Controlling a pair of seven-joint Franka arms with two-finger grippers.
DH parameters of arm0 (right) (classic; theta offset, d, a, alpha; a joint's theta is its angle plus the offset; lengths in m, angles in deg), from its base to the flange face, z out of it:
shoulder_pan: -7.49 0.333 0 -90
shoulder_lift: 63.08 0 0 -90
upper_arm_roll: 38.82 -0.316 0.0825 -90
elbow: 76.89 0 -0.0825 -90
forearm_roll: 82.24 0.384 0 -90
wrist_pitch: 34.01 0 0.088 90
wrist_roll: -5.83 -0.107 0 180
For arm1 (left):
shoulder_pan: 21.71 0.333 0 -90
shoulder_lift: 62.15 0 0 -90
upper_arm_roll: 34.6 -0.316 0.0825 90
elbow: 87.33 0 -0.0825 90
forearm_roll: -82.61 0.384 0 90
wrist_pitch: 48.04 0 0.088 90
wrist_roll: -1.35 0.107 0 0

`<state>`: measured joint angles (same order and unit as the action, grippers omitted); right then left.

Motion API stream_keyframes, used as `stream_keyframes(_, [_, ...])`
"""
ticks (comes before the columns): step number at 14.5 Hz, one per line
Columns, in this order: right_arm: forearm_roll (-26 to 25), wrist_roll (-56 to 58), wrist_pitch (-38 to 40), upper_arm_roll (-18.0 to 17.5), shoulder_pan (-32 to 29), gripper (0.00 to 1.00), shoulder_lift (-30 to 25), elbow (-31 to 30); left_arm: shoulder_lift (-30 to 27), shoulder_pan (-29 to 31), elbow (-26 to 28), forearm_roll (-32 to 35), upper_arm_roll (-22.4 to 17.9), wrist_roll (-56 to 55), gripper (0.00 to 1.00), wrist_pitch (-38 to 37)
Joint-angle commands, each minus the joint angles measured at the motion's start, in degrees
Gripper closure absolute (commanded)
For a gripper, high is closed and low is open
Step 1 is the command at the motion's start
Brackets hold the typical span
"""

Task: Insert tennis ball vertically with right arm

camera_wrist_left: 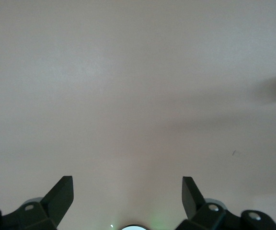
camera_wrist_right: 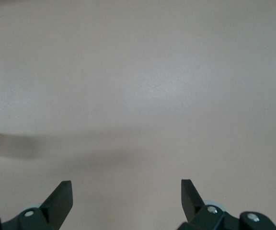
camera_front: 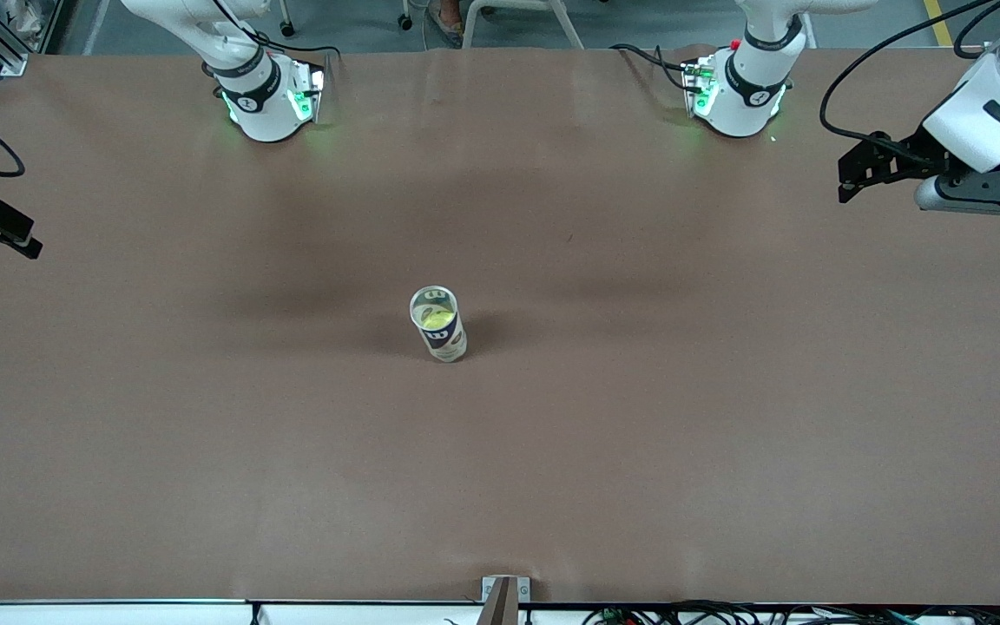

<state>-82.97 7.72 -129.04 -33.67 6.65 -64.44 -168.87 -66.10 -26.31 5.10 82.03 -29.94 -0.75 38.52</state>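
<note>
Standing upright near the middle of the brown table, nearer the front camera than anything else on it: clear tennis-ball can, mouth open to the top, dark label band round the lower wall. Sitting inside it, below the rim, yellow-green tennis ball. Casting a soft shadow on the paper toward both ends of the table.

Up at the right arm's end, hanging above the table edge and well apart from the can: right gripper, fingers spread wide, nothing between them, only bare brown surface under the wrist camera. Catching just a pale sliver of the can at the rim of that same view.

Over at the left arm's end, parked above the table and waiting: left gripper, fingers equally wide apart, holding nothing, plain tabletop below. Glowing green at both arm bases along the table's top edge.
</note>
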Motion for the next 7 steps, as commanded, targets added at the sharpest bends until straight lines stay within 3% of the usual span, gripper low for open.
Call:
stream_keyframes(1, [-0.94, 0.22, -0.41, 0.47, 0.49, 0.0, -1.11, -0.48, 0.08, 0.38, 0.2, -0.57, -0.08, 0.35, 0.0, 0.45])
stream_keyframes(4, [-0.77, 0.22, -0.59, 0.39, -0.73, 0.0, -1.02, -0.13, 0.08, 0.3, 0.12, 0.39, -0.08, -0.45, 0.0, 0.89])
stream_keyframes(7, [-0.77, 0.22, -0.59, -2.06, -2.84, 0.0, -1.02, -0.04, 0.43, 0.38, -0.49, 0.31, -0.17, -0.71, 0.0, 0.89])
